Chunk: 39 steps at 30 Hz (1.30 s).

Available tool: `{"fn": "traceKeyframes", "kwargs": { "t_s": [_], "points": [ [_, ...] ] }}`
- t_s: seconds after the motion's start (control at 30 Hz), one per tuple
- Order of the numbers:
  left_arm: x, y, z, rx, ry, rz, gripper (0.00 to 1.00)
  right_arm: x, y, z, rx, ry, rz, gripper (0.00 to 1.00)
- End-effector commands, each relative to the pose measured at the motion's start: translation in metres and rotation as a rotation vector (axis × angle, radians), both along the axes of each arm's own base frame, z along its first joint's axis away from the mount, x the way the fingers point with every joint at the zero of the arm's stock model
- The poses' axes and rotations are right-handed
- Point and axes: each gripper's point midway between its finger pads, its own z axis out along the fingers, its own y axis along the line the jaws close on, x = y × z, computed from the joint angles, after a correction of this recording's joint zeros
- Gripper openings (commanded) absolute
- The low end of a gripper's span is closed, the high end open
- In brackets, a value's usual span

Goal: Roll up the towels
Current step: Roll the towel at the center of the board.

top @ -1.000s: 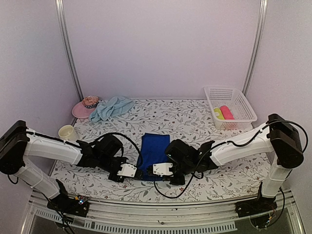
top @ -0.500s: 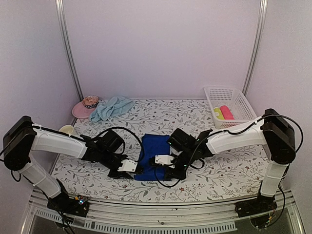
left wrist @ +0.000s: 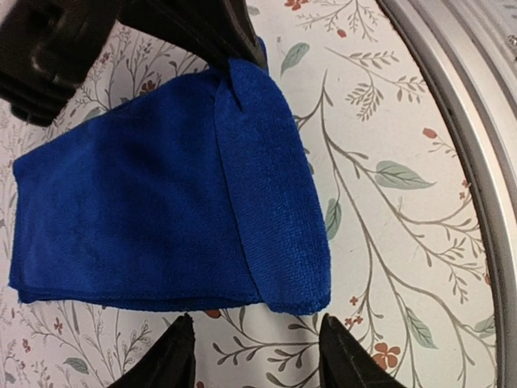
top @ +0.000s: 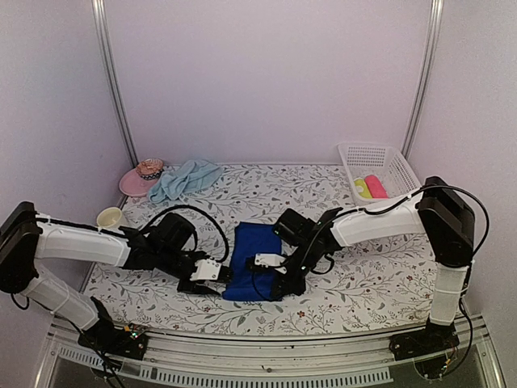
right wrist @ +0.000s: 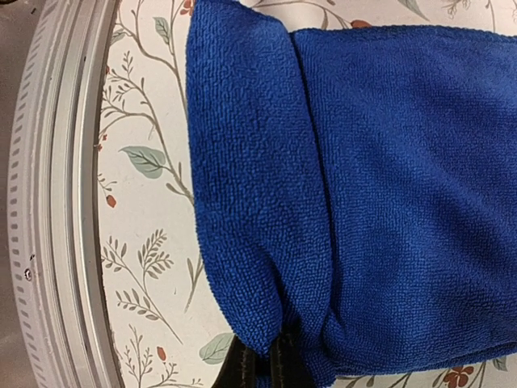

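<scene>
**gripfan:** Over on the floral surface, about midway between the two arms, the royal blue towel lies flat with its near edge folded over into a strip. Who's got hold of it?

**yam_watcher:** The right pincer does. Its fingers are clamped together on the right end of that folded strip. The left pincer sits just beside the towel's left edge, fingers apart with nothing between them. As far as I can tell it's not touching the cloth.

**gripfan:** And the other towel?

**yam_watcher:** The pale aqua towel is crumpled up well beyond the royal blue towel, off to its far left, right against a pink plate. Far right of the blue one there's a white basket with a yellow roll and a pink roll inside.
</scene>
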Motion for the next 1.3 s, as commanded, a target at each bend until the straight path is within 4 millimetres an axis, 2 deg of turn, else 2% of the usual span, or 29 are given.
{"fn": "traceKeyframes", "kwargs": {
  "t_s": [0.0, 0.17, 0.37, 0.57, 0.87, 1.0, 1.13, 1.27],
  "points": [
    [0.003, -0.004, 0.016, -0.083, -0.039, 0.013, 0.48, 0.000, -0.005, -0.004, -0.028, 0.101, -0.032, 0.05],
    [0.000, -0.009, 0.018, -0.099, -0.052, 0.005, 0.42, 0.002, -0.004, 0.004, -0.012, 0.164, -0.052, 0.07],
    [0.001, -0.016, 0.031, -0.158, -0.130, 0.009, 0.35, 0.004, -0.004, -0.001, -0.047, 0.208, -0.068, 0.07],
    [-0.007, -0.025, 0.031, -0.163, -0.112, -0.015, 0.34, 0.013, -0.006, -0.008, -0.073, 0.233, -0.115, 0.07],
    [-0.014, -0.038, 0.036, -0.176, -0.062, -0.023, 0.29, 0.019, -0.003, -0.006, -0.075, 0.242, -0.134, 0.07],
    [-0.015, -0.043, 0.030, -0.152, -0.030, -0.023, 0.19, 0.020, -0.003, -0.006, -0.080, 0.240, -0.139, 0.07],
    [-0.021, -0.044, 0.018, -0.106, 0.007, -0.043, 0.18, 0.022, -0.003, -0.007, -0.085, 0.235, -0.145, 0.07],
    [-0.024, -0.044, 0.015, -0.092, 0.019, -0.054, 0.18, 0.023, -0.002, -0.009, -0.088, 0.238, -0.149, 0.07]
  ]
}}
